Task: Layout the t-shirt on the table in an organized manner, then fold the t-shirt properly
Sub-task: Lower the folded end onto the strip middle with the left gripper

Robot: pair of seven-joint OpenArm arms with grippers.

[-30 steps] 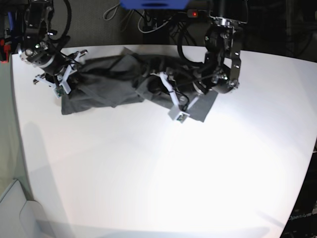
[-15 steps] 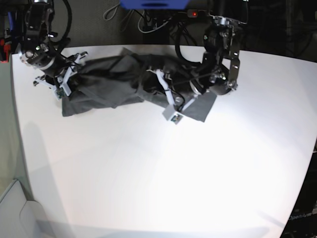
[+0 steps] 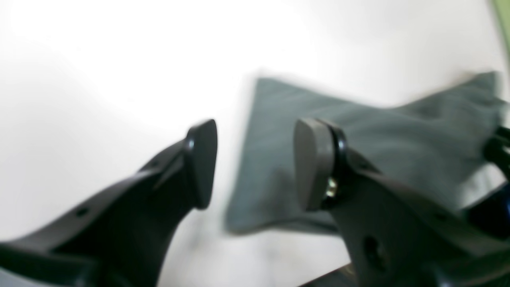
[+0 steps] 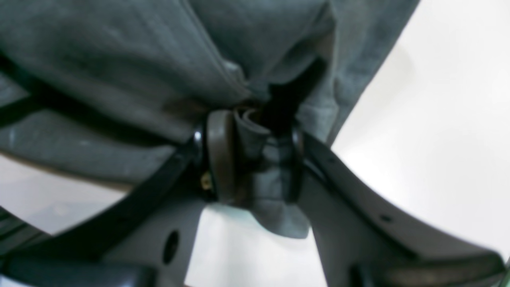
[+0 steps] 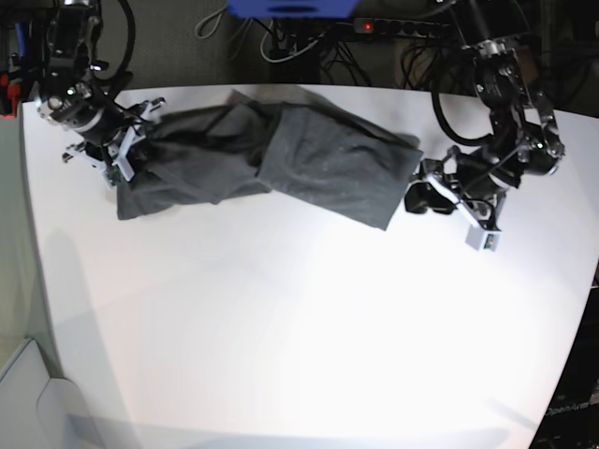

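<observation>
The dark charcoal t-shirt [image 5: 281,159] lies crumpled in a long band across the far part of the white table [image 5: 281,327]. My right gripper [image 5: 122,166] is at the shirt's left end. In the right wrist view the right gripper [image 4: 255,159] is part open around a bunched fold of the t-shirt [image 4: 119,59]. My left gripper [image 5: 418,196] sits just off the shirt's right edge, well above the table. In the left wrist view the left gripper [image 3: 255,163] is open and empty, with a flat corner of the t-shirt [image 3: 378,135] lying beyond its fingertips [image 3: 201,159].
Behind the table's far edge are black cables and a power strip with a red light [image 5: 367,26], and a blue object [image 5: 290,7]. The table's curved edge runs down the left side, with a pale grey surface [image 5: 19,393] beyond it.
My left arm has swung right, from over the shirt's middle to just past its right edge, uncovering the shirt's right half. The right gripper has stayed at the left end.
</observation>
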